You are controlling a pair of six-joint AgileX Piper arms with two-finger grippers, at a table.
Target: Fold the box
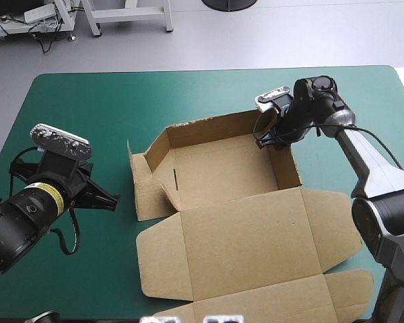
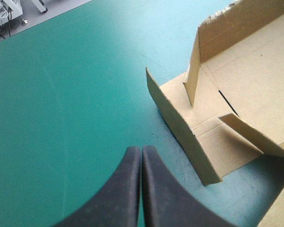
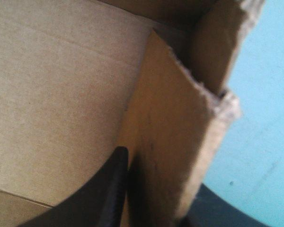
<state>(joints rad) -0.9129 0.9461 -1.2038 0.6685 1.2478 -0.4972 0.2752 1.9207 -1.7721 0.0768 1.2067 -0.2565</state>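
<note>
Your right claw [image 3: 159,172] straddles the right wall of the box [image 1: 222,175]. Your left claw [image 2: 141,150] is closed tight over the table [image 2: 61,118], beside the box, not touching.

No readable text in any view. Only marking is a yellow label [image 1: 46,195] wrapped round the left arm's wrist in the high view, some small dark print on it, too small to read.

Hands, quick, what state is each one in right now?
Left hand: closed, empty.
Right hand: partly open, astride a wall of the box.
</note>
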